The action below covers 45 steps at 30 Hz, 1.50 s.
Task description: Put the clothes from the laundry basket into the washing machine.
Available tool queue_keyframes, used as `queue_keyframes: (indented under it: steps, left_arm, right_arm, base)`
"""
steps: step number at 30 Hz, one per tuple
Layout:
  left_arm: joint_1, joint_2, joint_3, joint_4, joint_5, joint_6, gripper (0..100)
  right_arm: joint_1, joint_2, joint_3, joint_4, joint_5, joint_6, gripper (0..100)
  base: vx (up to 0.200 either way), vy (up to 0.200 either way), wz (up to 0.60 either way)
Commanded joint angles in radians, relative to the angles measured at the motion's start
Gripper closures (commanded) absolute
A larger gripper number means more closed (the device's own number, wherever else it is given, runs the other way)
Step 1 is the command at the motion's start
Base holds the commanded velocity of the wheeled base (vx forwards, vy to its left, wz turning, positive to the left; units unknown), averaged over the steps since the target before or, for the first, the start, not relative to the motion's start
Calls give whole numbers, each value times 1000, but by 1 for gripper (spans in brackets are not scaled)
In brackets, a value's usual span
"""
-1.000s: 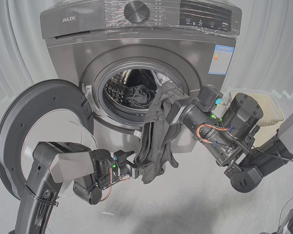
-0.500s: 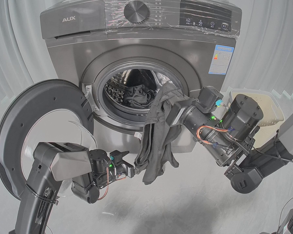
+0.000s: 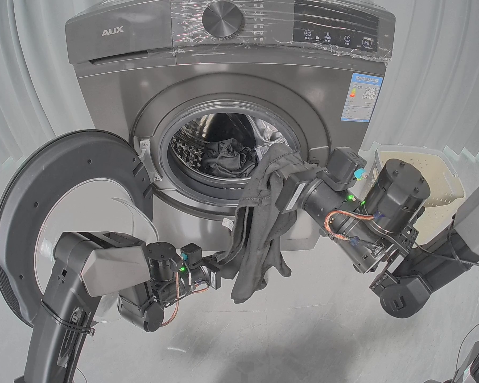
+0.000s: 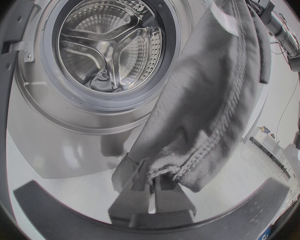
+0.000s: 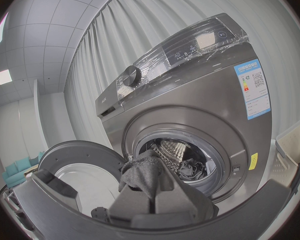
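While both pincers are clamped on the same cloth, here's the count: two garments, one washing machine (image 3: 143, 86), one laundry basket (image 3: 446, 183), two grippers.

The dark grey garment (image 3: 261, 224) hangs in the air in front of the open port, strung between the arms. The right gripper (image 5: 152, 194) is clenched on its top end, up by the port's lower right rim. The left gripper (image 4: 150, 187) is down low in front of the machine's base, pinched tight on the bottom hem.

The second dark garment (image 3: 229, 158) is already in, bunched on the bottom of the drum (image 4: 103, 40). The door (image 3: 69, 208) is swung wide open to the left. The cream, perforated basket sits on the floor just beside the machine's right side, behind the right arm.

Underfoot there's a pale, glossy floor (image 3: 303, 336), and behind the machine a white pleated curtain (image 3: 26, 81).

The left wrist view looks straight into the drum, with its steel paddles and punched wall, and it catches a white tag (image 4: 225, 17) near the garment's top. The right wrist view opens up the room: a tiled ceiling (image 5: 40, 24) with a lit panel, and a teal sofa (image 5: 16, 174) far off.
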Motion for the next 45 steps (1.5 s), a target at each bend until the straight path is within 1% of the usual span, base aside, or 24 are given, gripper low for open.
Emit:
queue_keyframes:
  steps: [1,3,4,5,6,8,10,11,12,13,17,19,20,21,23,25,26,27,28,31,34,42,45]
  left_arm:
    - [2,-61,17,-6,1,1,100]
    - [3,-102,54,-6,4,5,100]
    - [3,-102,54,-6,4,5,100]
    - [6,-190,129,-8,2,2,100]
    - [8,-233,170,-9,-1,2,100]
    - [9,-288,229,-9,-2,-1,100]
    - [19,-374,308,-9,-8,1,100]
    - [19,-374,308,-9,-8,1,100]
    - [25,-427,353,-9,-8,1,100]
    - [25,-481,390,-8,-8,-7,100]
    - [26,-605,482,-6,-10,-11,100]
    - [25,-636,488,-3,-22,-21,100]
    - [25,-638,488,-3,-25,-21,100]
    - [26,-647,486,-3,-31,-19,100]
    - [31,-650,477,-4,-31,-25,100]
    - [49,-654,469,-4,-31,-27,100]
    - [71,-661,465,-4,-31,-27,100]
    - [71,-661,465,-4,-31,-27,100]
    - [98,-684,445,-3,-36,-31,100]
    - [124,-691,431,-4,-36,-57,100]
    - [126,-691,426,-4,-37,-65,100]
    - [127,-711,426,-3,-37,-65,100]
    - [135,-717,430,-3,-37,-65,100]
  right_arm:
    - [-42,0,66,-3,24,6,100]
    - [-94,11,90,-23,62,12,100]
    - [-94,11,90,-23,62,12,100]
    - [-135,11,145,-93,105,16,100]
    - [-144,8,178,-115,122,22,100]
    - [-152,3,236,-118,139,34,100]
    - [-160,-4,329,-118,162,51,100]
    - [-160,-4,329,-118,162,51,100]
    - [-160,-15,382,-118,175,52,100]
    - [-161,-27,425,-118,178,52,100]
    - [-181,-33,504,-118,177,51,100]
    - [-203,-30,520,-118,180,52,100]
    - [-206,-29,520,-118,178,54,100]
    - [-216,-24,510,-119,168,55,100]
    - [-238,-18,504,-119,165,49,100]
    - [-255,-12,503,-118,157,55,100]
    - [-261,0,509,-119,151,55,100]
    - [-261,0,509,-119,151,55,100]
    - [-273,31,506,-119,137,55,100]
    - [-285,69,500,-119,119,55,100]
    - [-284,95,495,-121,116,55,100]
    - [-292,115,490,-121,105,57,100]
    - [-310,105,466,-121,103,58,100]
  base:
    - [0,0,0]
    - [0,0,0]
    - [0,0,0]
    - [0,0,0]
    - [0,0,0]
    - [0,0,0]
    - [0,0,0]
    - [0,0,0]
    - [0,0,0]
    - [0,0,0]
    - [0,0,0]
    - [0,0,0]
    - [0,0,0]
    - [0,0,0]
    - [0,0,0]
    - [0,0,0]
    - [0,0,0]
    - [0,0,0]
    - [0,0,0]
    - [0,0,0]
    - [0,0,0]
    - [0,0,0]
    - [0,0,0]
